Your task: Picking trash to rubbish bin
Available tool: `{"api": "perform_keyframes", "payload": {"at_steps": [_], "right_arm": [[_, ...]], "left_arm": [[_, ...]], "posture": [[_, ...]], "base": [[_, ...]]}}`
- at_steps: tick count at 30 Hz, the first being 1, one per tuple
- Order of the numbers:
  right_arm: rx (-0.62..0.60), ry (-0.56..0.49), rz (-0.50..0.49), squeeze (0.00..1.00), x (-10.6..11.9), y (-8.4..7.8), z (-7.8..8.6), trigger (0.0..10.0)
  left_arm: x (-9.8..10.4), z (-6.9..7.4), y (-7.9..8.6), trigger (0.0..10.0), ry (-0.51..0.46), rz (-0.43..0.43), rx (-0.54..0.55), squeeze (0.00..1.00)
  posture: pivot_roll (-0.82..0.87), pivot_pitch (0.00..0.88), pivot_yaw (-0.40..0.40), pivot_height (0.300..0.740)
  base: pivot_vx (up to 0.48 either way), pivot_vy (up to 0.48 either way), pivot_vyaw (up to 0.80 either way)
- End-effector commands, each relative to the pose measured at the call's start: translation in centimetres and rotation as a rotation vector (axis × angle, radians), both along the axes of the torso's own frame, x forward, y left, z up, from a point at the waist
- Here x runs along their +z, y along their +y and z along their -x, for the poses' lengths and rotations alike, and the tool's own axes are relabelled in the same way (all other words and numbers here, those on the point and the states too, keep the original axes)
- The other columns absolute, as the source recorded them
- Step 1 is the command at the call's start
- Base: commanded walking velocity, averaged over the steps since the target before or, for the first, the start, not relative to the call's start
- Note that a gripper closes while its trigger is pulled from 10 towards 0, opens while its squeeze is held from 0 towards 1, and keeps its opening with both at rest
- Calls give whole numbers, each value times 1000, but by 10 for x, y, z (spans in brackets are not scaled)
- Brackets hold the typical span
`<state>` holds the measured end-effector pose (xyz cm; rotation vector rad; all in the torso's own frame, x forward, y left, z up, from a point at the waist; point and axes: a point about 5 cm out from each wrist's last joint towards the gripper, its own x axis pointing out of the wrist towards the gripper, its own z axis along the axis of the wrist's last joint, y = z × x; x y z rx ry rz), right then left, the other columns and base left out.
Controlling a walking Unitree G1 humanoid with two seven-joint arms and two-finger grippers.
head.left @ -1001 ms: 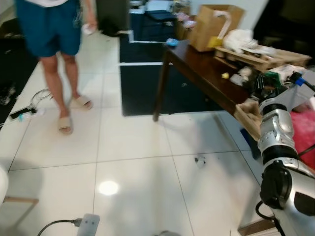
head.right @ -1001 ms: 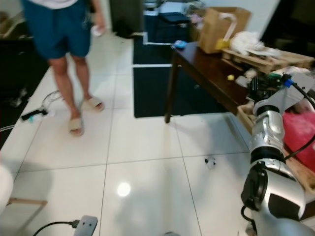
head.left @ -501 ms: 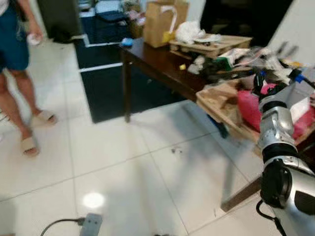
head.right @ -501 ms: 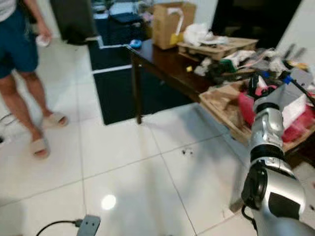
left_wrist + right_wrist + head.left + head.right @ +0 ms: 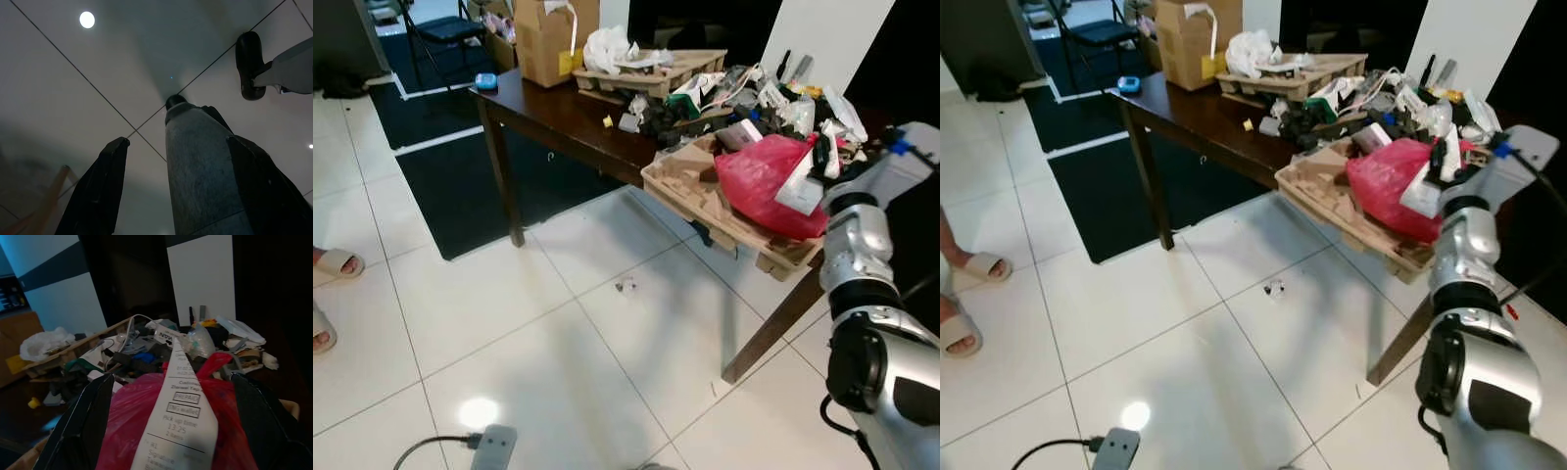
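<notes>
A red plastic bag (image 5: 759,178) with a white receipt (image 5: 800,192) on it lies in a brown cardboard tray (image 5: 690,191) that overhangs the dark wooden table (image 5: 548,110). My right arm reaches out to it, and my right gripper (image 5: 824,157) is open at the bag's far side. In the right wrist view the red bag (image 5: 132,431) and the receipt (image 5: 178,431) sit between its two spread fingers (image 5: 78,431). A small scrap of trash (image 5: 626,286) lies on the white tiles beside the table. My left gripper (image 5: 178,142) hangs idle and open above the floor.
The table top is piled with clutter: a cardboard box (image 5: 548,39), a white plastic bag (image 5: 607,47), a wooden pallet tray (image 5: 656,73), cables and wrappers. A person's sandalled feet (image 5: 331,264) are at the left edge. Part of my left arm shows at the bottom edge, and a black rug (image 5: 440,166) lies beyond the table.
The camera has swung right, so the person has slid off to the left and the table has come closer. My right gripper now stands at the red bag.
</notes>
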<state>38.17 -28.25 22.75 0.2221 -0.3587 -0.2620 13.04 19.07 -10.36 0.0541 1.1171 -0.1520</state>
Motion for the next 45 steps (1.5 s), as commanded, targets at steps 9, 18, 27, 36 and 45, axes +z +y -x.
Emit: {"api": "perform_keyframes", "payload": {"at_steps": [9, 18, 27, 36, 45], "right_arm": [[11, -20, 21, 0, 2, 7, -1, 10000], [14, -26, 36, 0, 5, 11, -2, 10000], [-22, 15, 39, 0, 6, 5, -3, 10000], [-61, 6, 44, 0, 11, -2, 0, 10000], [-74, -27, 62, 0, 24, -10, 2, 10000]], "left_arm": [[-2, 7, -2, 10000, 25, 36, 21, 0], [-2, 7, 0, 10000, 25, 38, 19, 0], [-2, 7, 1, 10000, 20, 21, 42, 0], [-2, 6, -2, 10000, 9, 29, 39, 0], [-2, 6, -4, 10000, 8, 35, 34, 0]], "posture": [[46, 74, -16, 740], [50, 78, -12, 740], [47, 78, -14, 740], [45, 79, -16, 740], [42, 83, -24, 740]], "base": [[368, 0, 0], [453, 0, 0], [345, 0, -444], [0, 0, -800], [0, 0, 0]]}}
